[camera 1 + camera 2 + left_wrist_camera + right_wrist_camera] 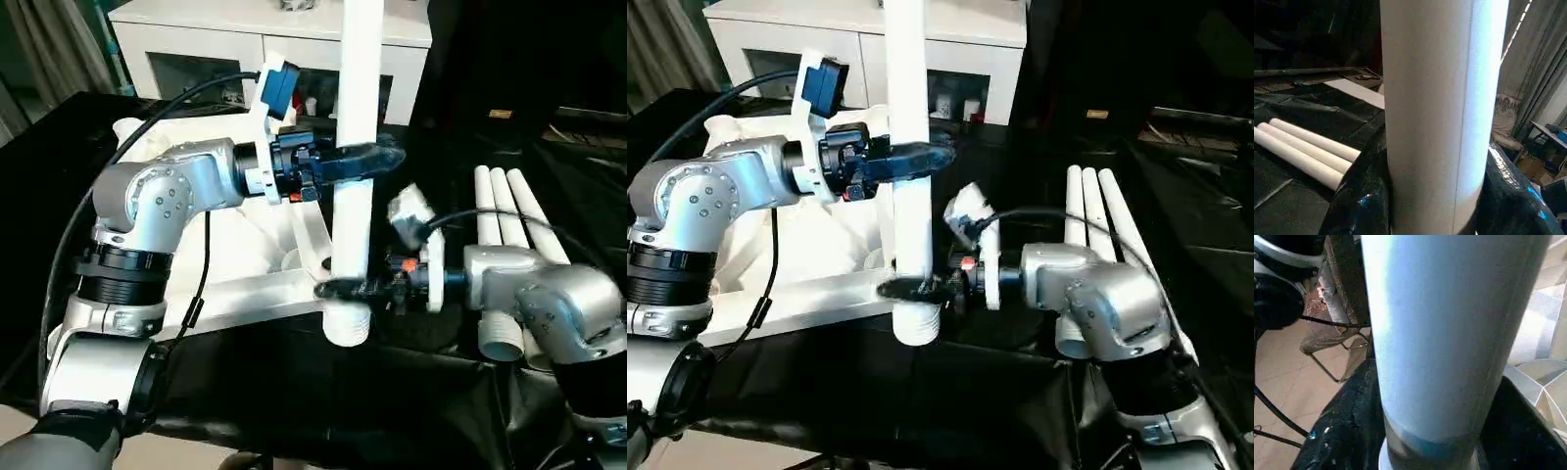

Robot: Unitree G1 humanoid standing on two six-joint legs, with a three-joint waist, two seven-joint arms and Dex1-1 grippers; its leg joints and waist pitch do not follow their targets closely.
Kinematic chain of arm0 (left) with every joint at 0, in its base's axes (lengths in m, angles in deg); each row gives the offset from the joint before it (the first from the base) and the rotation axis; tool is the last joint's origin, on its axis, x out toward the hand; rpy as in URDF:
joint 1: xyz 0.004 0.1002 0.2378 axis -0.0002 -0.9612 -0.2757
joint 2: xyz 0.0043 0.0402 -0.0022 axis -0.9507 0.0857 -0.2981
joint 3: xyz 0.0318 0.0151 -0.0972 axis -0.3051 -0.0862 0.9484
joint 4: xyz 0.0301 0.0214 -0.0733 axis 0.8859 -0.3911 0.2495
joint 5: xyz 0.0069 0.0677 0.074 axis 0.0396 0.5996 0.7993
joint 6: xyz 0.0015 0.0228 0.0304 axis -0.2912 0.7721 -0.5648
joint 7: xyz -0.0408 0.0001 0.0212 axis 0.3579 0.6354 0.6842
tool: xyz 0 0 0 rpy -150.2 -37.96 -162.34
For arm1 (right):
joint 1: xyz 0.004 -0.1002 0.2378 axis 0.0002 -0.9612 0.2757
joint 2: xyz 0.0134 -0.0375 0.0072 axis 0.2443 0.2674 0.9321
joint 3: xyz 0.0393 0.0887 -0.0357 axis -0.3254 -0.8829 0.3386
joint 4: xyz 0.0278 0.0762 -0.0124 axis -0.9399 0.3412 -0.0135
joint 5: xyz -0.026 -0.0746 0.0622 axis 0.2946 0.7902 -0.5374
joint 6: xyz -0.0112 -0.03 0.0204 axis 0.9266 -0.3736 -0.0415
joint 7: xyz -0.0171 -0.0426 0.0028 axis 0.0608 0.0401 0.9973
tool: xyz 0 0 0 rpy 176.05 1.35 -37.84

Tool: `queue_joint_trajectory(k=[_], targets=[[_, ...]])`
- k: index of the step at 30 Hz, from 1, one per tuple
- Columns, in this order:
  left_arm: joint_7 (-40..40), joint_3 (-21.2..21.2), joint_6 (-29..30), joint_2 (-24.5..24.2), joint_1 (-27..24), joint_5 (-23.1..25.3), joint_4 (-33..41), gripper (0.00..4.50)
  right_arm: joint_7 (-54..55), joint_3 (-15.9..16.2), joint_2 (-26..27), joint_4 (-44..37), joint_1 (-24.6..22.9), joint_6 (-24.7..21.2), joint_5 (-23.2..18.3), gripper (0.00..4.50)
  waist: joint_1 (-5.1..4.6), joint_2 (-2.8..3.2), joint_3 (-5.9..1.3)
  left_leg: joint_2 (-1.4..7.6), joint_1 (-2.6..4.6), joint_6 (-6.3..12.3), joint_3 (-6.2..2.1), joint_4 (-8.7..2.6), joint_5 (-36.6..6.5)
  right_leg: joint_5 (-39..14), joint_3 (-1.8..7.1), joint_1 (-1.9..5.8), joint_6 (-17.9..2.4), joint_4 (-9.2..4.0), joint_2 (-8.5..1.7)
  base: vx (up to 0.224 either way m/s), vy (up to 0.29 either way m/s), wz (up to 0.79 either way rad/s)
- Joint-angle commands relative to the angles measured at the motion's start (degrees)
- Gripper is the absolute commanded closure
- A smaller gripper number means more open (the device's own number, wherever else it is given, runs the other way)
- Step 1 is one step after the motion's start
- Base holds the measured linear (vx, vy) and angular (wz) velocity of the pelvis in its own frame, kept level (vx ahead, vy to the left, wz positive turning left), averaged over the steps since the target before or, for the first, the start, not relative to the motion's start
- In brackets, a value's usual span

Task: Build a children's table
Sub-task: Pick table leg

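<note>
Both grippers clasped one upright leg (358,117) at the tabletop's near corner.

The left gripper (364,160) was closed around the leg's middle; the right gripper (338,289) wrapped it low down, just above the threaded end, which hung at the near edge of the upturned tabletop (250,259). Three spare legs (505,211) lay side by side on the black cloth (323,382) to the right. A white cabinet (245,39) stood behind; a few small white and red things could be seen inside it.

Left gripper (367,157) clamps high, right gripper (338,289) low, forearms converging.
</note>
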Motion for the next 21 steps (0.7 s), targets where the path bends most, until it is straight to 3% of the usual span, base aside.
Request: queue_joint_trajectory(k=[1,5,6,9,12,21], targets=[[0.50,-0.22,-0.23,-0.56,0.44,0.36,1.56,2.75,-0.07,0.02,-0.24,0.10,-0.09,0.73,0.51,1.66,0.23,-0.91,-4.48,2.89,1.08,1.61,-1.02,-3.11,-3.86,-2.32,2.65,2.89,-13.32,-4.09,-4.59,0.000,0.000,0.00],[0.71,-0.31,-0.08,-0.67,0.39,0.29,1.70,2.75,-0.37,-0.26,-0.03,0.30,-0.08,0.54,0.16,1.66,0.23,-0.94,-4.43,2.86,1.09,1.53,-1.02,-3.10,-4.26,-3.12,2.67,2.92,-13.26,-4.18,-4.64,0.000,0.000,0.00],[0.81,-0.38,0.01,-0.73,0.36,0.25,1.82,2.75,-0.41,-0.52,0.11,0.35,-0.04,0.37,-0.10,1.93,0.22,-0.94,-4.42,2.85,1.05,1.50,-1.01,-3.11,-4.20,-3.20,2.66,2.93,-13.17,-4.18,-4.61,0.000,0.000,0.00],[1.10,-0.54,0.00,-0.84,0.32,0.29,1.88,2.75,-0.48,-1.18,0.44,0.61,0.18,0.09,-0.97,2.00,0.20,-0.90,-4.45,2.88,1.08,1.48,-1.03,-3.11,-4.23,-3.28,2.65,2.89,-13.16,-4.16,-4.59,0.000,0.000,0.00],[1.35,-0.66,-0.04,-0.91,0.23,0.28,2.01,2.75,-0.54,-1.31,0.68,0.76,0.20,0.14,-1.06,2.42,0.19,-0.82,-4.44,2.91,1.12,1.46,-1.04,-3.11,-4.43,-3.08,2.65,2.88,-13.43,-4.16,-4.62,0.000,0.000,0.00],[0.82,-0.17,-0.21,-0.55,0.33,0.24,1.60,2.75,-0.06,-1.89,1.36,0.89,-0.19,0.71,-0.99,2.60,0.19,-0.70,-4.46,2.89,1.15,1.19,-1.05,-3.11,-4.56,-3.06,2.66,2.85,-13.42,-4.13,-4.59,0.000,0.000,0.00]])
